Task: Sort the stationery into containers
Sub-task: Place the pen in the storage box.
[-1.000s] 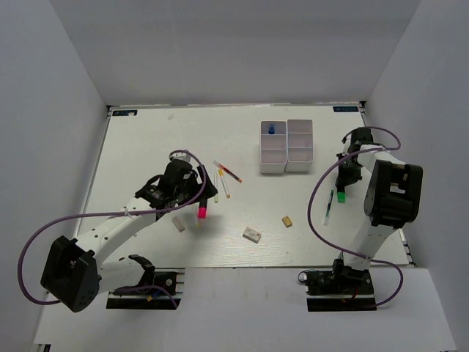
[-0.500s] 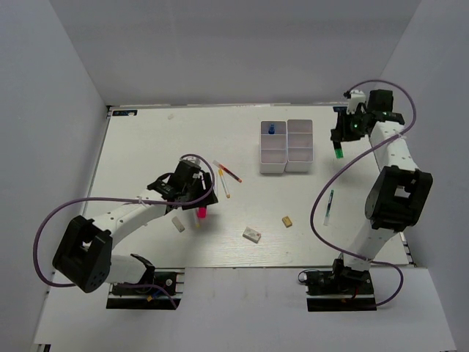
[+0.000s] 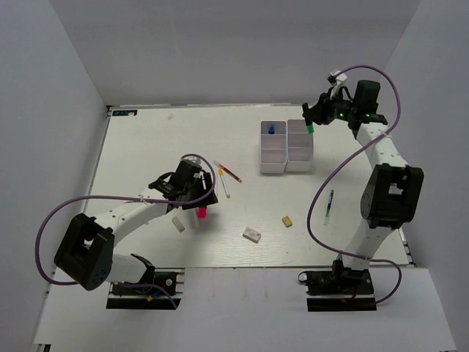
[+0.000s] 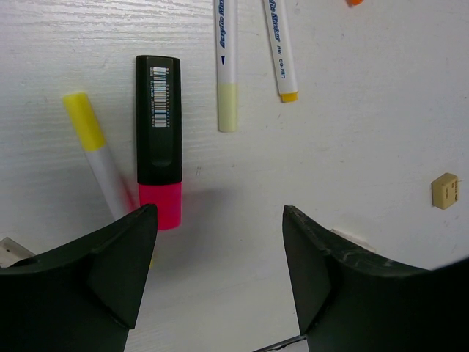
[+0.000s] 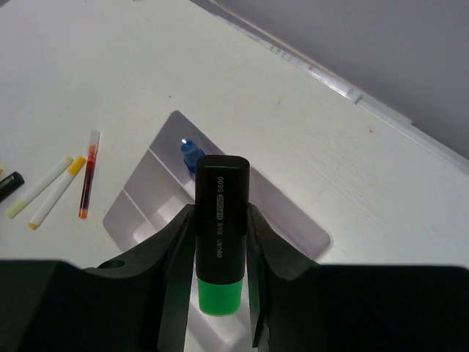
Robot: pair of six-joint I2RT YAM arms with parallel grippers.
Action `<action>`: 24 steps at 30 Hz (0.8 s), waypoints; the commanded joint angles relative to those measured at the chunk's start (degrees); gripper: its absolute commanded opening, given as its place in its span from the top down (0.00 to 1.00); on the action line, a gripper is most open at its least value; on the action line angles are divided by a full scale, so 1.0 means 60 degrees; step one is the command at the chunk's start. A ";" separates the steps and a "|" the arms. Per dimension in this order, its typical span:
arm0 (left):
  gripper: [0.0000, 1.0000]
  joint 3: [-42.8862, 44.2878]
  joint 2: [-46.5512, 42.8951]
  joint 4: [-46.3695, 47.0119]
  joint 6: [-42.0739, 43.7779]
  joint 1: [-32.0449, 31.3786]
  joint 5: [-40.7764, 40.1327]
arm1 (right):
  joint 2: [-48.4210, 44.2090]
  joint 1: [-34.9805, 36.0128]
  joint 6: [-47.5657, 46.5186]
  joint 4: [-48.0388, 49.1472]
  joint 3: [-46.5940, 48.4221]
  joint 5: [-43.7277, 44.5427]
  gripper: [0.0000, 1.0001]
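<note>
The right jaws clamped the green marker above the containers, seemingly to drop it; the left jaws stood apart over the pink-black marker, ready to grasp.

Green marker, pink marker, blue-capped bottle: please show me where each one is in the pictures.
green marker [image 5: 220, 235]: right wrist view, on its black barrel.
pink marker [image 4: 159, 139]: left wrist view, on its black barrel.
blue-capped bottle [image 5: 190, 152]: right wrist view, on its blue cap.
</note>
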 commanded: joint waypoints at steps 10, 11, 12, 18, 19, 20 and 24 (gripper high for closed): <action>0.22 0.0356 -0.0114 -0.0103 -0.0003 -0.0035 -0.0083 | 0.1242 0.0405 0.0383 0.4066 -0.0143 -0.0670 1.00; 0.22 0.0356 -0.0114 -0.0103 -0.0003 -0.0035 -0.0083 | 0.1286 0.0405 0.0338 0.4212 -0.0158 -0.0670 1.00; 0.22 0.0356 -0.0114 -0.0103 -0.0003 -0.0035 -0.0083 | 0.1359 0.0405 0.0237 0.4257 -0.0158 -0.0670 1.00; 0.22 0.0443 0.0077 -0.0206 -0.0003 -0.0035 -0.0083 | 0.1638 0.0390 -0.0013 0.4521 -0.0173 -0.0640 1.00; 0.22 0.0444 0.0164 -0.0206 -0.0003 -0.0035 -0.0083 | 0.1682 0.0390 -0.0159 0.4448 -0.0144 -0.0626 0.95; 0.22 0.0444 0.0164 -0.0206 -0.0003 -0.0035 -0.0083 | 0.1697 0.0390 -0.0218 0.4433 -0.0158 -0.0611 0.92; 0.22 0.0531 0.0339 -0.0206 -0.0003 -0.0035 0.0004 | 0.1785 0.0375 -0.0467 0.4345 -0.0187 -0.0392 0.78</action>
